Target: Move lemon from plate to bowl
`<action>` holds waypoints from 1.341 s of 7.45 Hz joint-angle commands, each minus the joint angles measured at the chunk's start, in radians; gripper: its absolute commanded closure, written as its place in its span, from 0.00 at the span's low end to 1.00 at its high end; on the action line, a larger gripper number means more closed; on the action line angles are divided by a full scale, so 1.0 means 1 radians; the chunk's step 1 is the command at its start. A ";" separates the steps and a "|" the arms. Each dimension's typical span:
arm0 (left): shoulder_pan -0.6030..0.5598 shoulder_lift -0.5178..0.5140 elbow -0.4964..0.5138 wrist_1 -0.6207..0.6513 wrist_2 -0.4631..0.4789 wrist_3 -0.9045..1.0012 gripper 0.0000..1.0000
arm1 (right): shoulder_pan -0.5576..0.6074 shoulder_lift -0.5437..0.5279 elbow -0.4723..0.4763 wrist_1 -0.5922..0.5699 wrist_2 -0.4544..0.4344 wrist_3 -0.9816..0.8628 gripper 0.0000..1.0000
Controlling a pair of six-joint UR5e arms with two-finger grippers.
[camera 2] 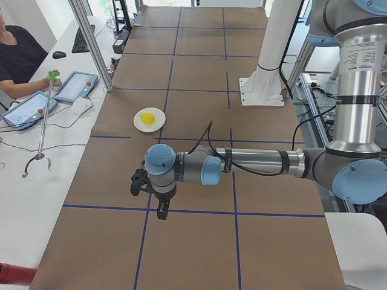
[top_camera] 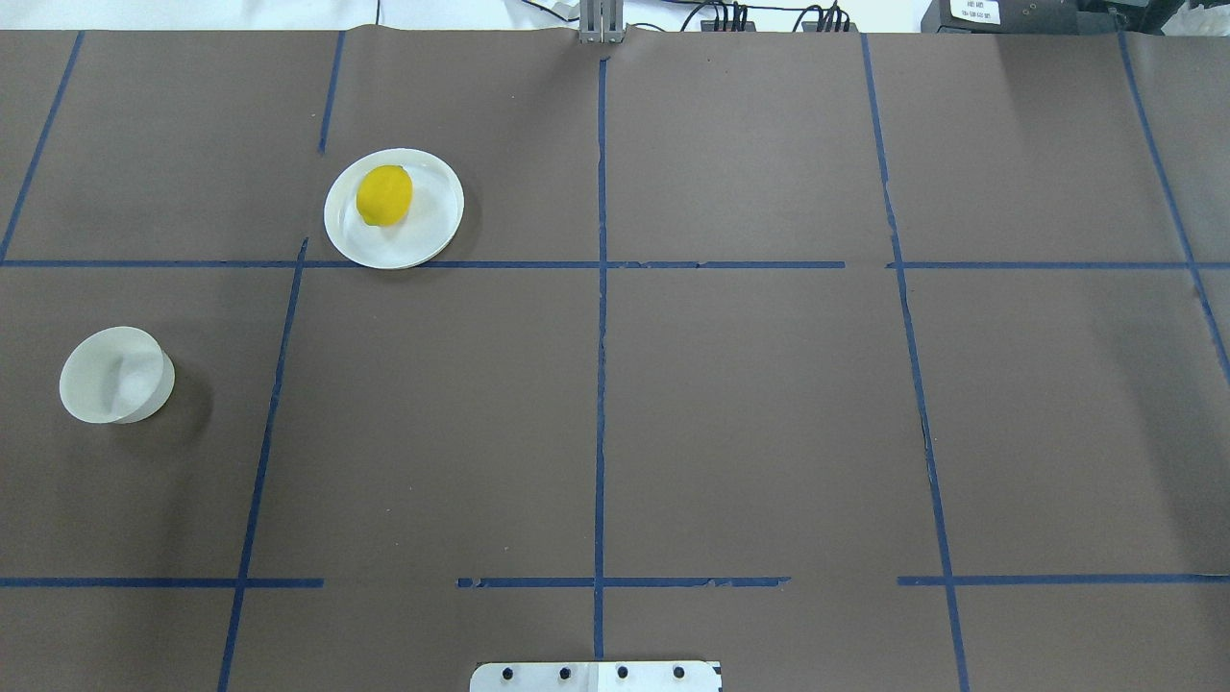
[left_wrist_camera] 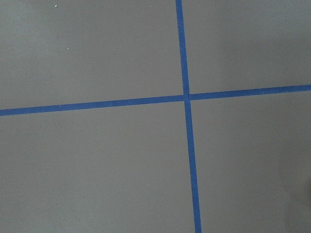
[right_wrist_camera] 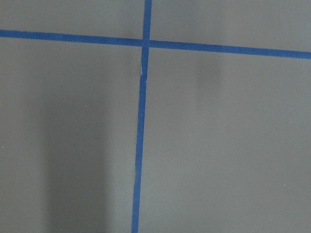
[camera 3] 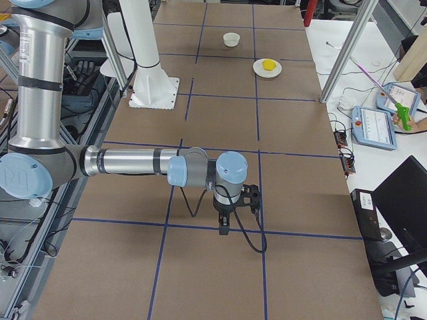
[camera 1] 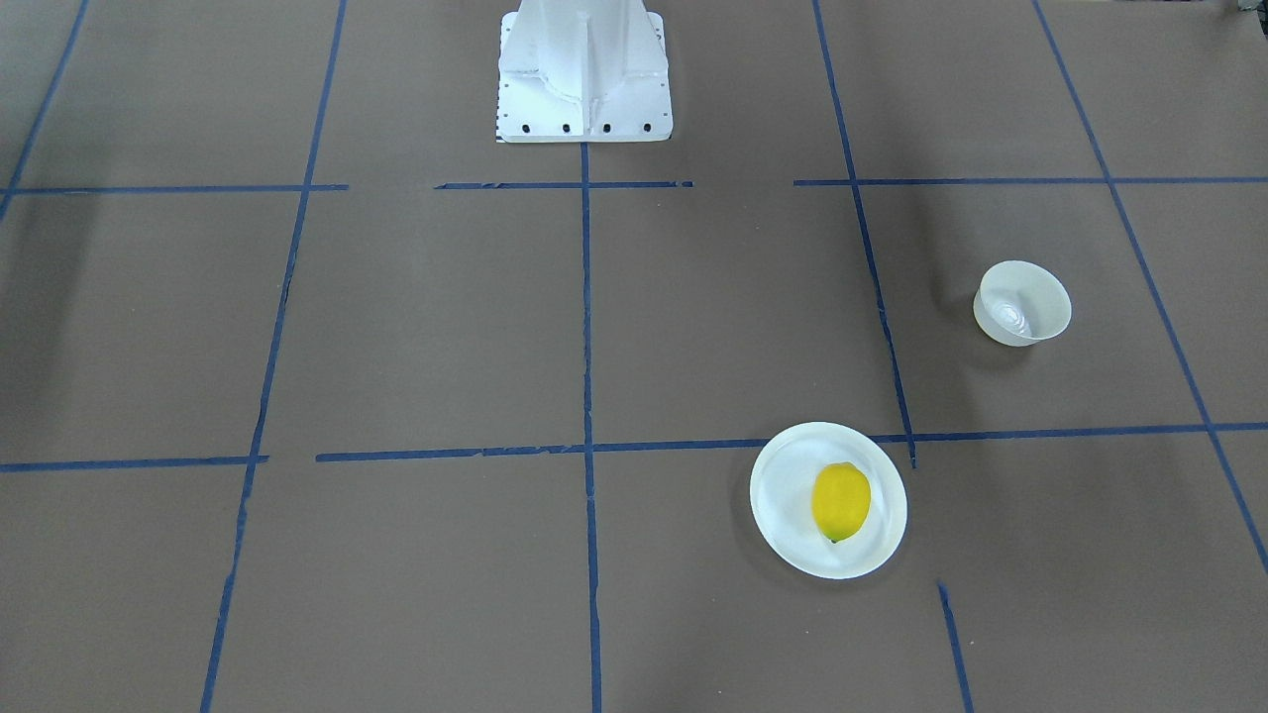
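Note:
The yellow lemon [top_camera: 384, 195] lies on the flat white plate [top_camera: 428, 231] on the far left part of the table; both also show in the front view, lemon [camera 1: 841, 501] on plate [camera 1: 788, 495]. The small deep white bowl [top_camera: 115, 375] stands empty, apart from the plate and nearer the robot's side, and shows in the front view too [camera 1: 1022, 302]. My left gripper [camera 2: 162, 211] shows only in the left side view and my right gripper [camera 3: 223, 230] only in the right side view, both pointing down high over the table ends. I cannot tell whether either is open or shut.
The table is covered in brown paper with a grid of blue tape lines [top_camera: 601, 288]. The robot's white base [camera 1: 582, 74] stands at the table's middle edge. An operator [camera 2: 18, 60] sits at a side desk with tablets. Both wrist views show only paper and tape.

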 commanded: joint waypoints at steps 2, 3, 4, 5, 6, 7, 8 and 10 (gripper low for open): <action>0.001 -0.015 -0.026 -0.002 -0.001 0.000 0.00 | 0.000 0.000 0.000 0.000 0.000 0.000 0.00; 0.002 -0.023 -0.068 -0.002 -0.005 -0.002 0.00 | 0.000 0.000 0.000 0.000 0.000 0.000 0.00; 0.008 -0.043 -0.073 -0.017 -0.093 -0.002 0.00 | 0.000 0.000 0.000 0.000 0.000 0.000 0.00; 0.055 -0.061 -0.067 -0.107 -0.126 -0.009 0.00 | 0.000 0.000 0.000 0.000 0.000 0.000 0.00; 0.132 -0.069 -0.069 -0.169 -0.125 -0.071 0.00 | 0.000 0.000 0.000 0.000 0.000 0.000 0.00; 0.228 -0.140 -0.067 -0.155 -0.119 -0.200 0.00 | 0.000 0.000 0.000 0.000 0.000 0.000 0.00; 0.279 -0.208 -0.070 -0.157 -0.119 -0.259 0.00 | 0.000 0.000 0.000 0.000 0.000 0.000 0.00; 0.326 -0.326 -0.049 -0.140 -0.125 -0.352 0.00 | 0.000 0.000 0.000 0.000 0.000 0.000 0.00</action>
